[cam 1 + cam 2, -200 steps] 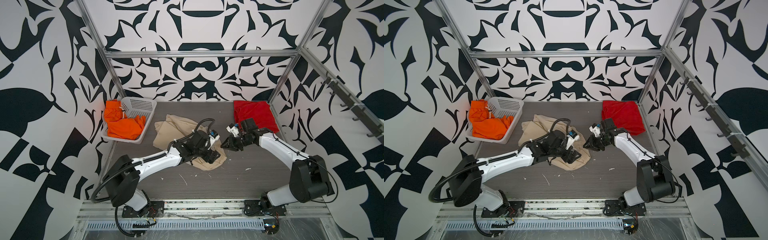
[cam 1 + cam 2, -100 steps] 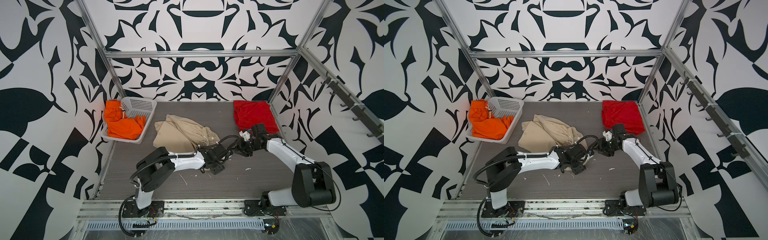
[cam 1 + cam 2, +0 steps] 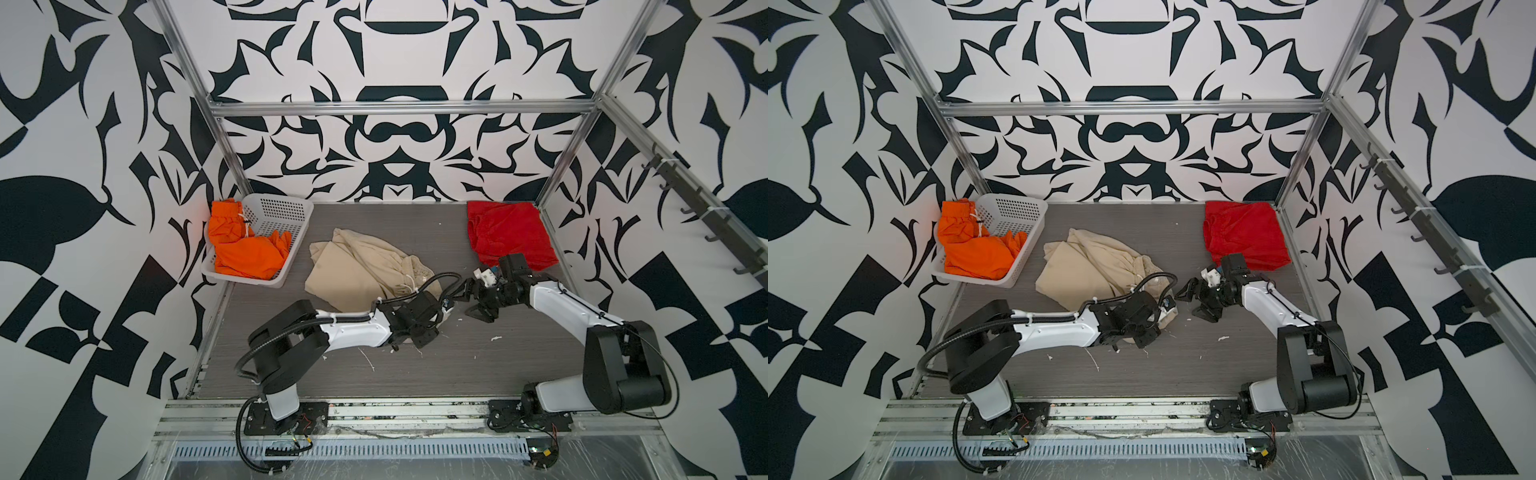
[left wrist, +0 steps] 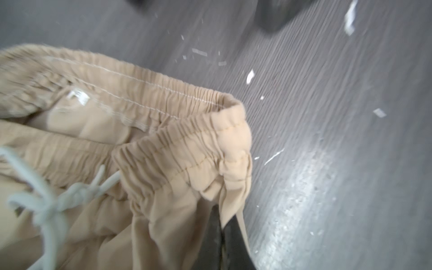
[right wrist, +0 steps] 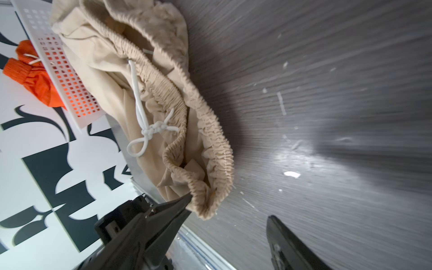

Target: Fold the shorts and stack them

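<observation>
The beige shorts lie crumpled mid-table, their waistband end drawn toward the front right. My left gripper is shut on the beige shorts, pinching a fold at that waistband end. My right gripper stands open just right of it, both fingertips clear of the waistband, nothing between the jaws. The red shorts lie folded at the back right. The orange shorts sit bunched in the basket.
The white perforated basket stands at the back left. Small white scraps dot the grey table. Metal frame posts bound the back corners, and a hook rail runs along the right wall.
My left gripper moved down, then shut on the beige waistband end. My right gripper opened and drew back a little to the right. The beige shorts shifted with them.
</observation>
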You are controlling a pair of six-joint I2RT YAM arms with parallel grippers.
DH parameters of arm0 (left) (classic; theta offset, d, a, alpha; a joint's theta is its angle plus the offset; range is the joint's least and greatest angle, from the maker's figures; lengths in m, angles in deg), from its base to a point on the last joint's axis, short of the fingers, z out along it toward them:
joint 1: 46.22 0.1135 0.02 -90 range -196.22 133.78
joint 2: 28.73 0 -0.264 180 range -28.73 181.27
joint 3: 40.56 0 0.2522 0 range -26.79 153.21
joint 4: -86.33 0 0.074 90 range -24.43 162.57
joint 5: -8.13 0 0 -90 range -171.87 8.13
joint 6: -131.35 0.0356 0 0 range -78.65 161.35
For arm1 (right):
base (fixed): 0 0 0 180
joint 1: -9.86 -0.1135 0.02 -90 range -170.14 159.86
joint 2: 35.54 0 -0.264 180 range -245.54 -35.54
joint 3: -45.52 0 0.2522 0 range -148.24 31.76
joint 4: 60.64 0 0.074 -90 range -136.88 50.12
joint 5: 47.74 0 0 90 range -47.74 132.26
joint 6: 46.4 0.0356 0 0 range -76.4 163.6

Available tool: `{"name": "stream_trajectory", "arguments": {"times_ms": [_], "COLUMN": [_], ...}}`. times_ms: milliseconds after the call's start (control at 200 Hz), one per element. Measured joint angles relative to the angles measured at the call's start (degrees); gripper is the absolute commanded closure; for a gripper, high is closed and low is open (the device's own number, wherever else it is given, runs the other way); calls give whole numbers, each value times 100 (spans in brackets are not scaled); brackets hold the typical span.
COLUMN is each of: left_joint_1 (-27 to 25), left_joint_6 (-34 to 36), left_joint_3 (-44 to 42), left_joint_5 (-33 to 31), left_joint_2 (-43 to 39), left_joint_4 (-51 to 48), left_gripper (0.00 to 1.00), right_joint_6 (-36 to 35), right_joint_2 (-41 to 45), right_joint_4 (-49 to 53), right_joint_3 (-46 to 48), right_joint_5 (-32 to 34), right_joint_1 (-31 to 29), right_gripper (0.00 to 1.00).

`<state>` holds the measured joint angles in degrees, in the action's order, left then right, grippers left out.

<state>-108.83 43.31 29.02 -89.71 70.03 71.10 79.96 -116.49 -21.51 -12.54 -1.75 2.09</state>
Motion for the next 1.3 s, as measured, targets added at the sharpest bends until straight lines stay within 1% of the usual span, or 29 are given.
{"name": "stream_trajectory", "arguments": {"times_ms": [85, 265, 435, 540, 690, 800, 850, 900, 930, 960, 1000, 1085, 1135, 1190, 1300], "left_joint_1": [15, 35, 35, 35, 35, 35, 35, 35, 35, 35, 35, 63, 103, 221, 664], "left_joint_6": [-31, -48, 0, 68, 151, 216, 240, 256, 260, 278, 236, 173, -76, -289, -1078], "left_joint_3": [-105, -122, -181, -184, -221, -273, -280, -280, -280, -280, -282, -280, -278, -278, -280], "left_joint_5": [125, 328, 503, 570, 599, 605, 612, 616, 616, 612, 597, 487, 420, 354, 111], "left_joint_2": [-166, -181, -181, -181, -210, -258, -269, -282, -289, -295, -304, -348, -407, -538, -1012], "left_joint_4": [293, 592, 675, 658, 640, 629, 619, 610, 605, 595, 573, 496, 376, 201, -216], "left_gripper": [95, 94, 92, 90, 89, 89, 89, 88, 85, 80, 67, 46, 36, 32, 31], "right_joint_6": [249, 752, 1023, 916, 315, -129, -343, -428, -514, -612, -636, -702, -643, -586, -374], "right_joint_2": [-66, -361, -557, -634, -863, -1049, -1143, -1222, -1268, -1298, -1325, -1290, -1200, -992, -426], "right_joint_4": [-229, -861, -1246, -1220, -702, -372, -243, -170, -136, -101, -76, -42, -46, -76, -229], "right_joint_3": [103, 245, 247, 232, 46, -136, -223, -282, -317, -348, -369, -389, -382, -354, -164], "right_joint_5": [-125, -348, -529, -599, -693, -855, -898, -935, -944, -935, -925, -817, -680, -474, 50], "right_joint_1": [-160, -540, -730, -739, -739, -737, -737, -737, -737, -737, -737, -726, -691, -612, -417], "right_gripper": [16, 17, 23, 27, 32, 40, 50, 63, 70, 77, 83, 90, 91, 93, 95]}}
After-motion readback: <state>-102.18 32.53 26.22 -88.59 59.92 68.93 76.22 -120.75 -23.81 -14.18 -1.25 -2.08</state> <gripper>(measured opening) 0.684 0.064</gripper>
